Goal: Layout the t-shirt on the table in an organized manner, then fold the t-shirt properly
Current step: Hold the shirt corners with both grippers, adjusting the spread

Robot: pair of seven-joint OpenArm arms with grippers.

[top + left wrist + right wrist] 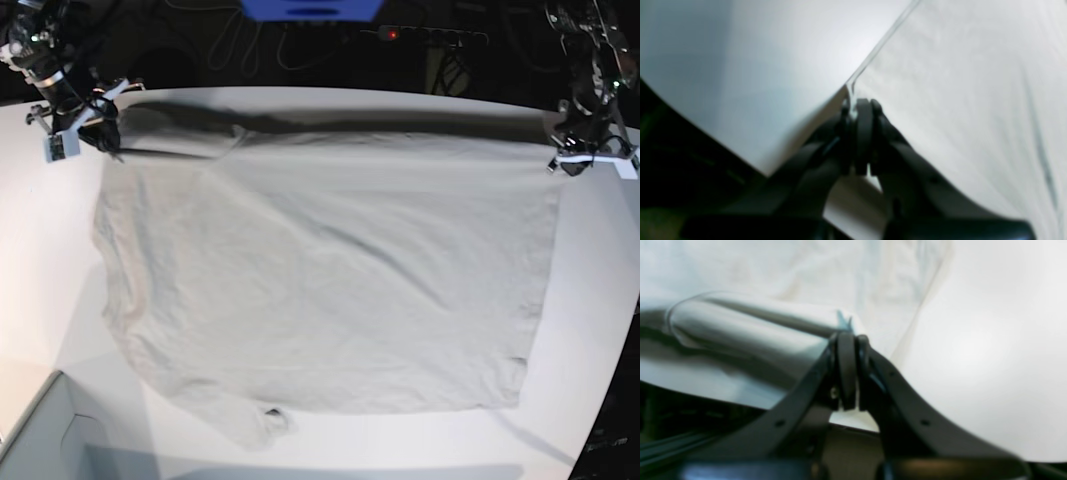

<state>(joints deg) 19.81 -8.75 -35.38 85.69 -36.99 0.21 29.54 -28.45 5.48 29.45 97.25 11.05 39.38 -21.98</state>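
The light grey-beige t-shirt lies spread wide over the white table, with its far edge raised and casting a shadow. My right gripper is at the shirt's far left corner in the base view. In the right wrist view it is shut on a fold of the t-shirt. My left gripper is at the far right corner. The left wrist view shows it shut on the edge of the t-shirt, above the table.
A grey box corner sits at the near left of the table. Behind the table's far edge are a blue object, a power strip and cables. The table's curved edge runs close to the shirt on the right.
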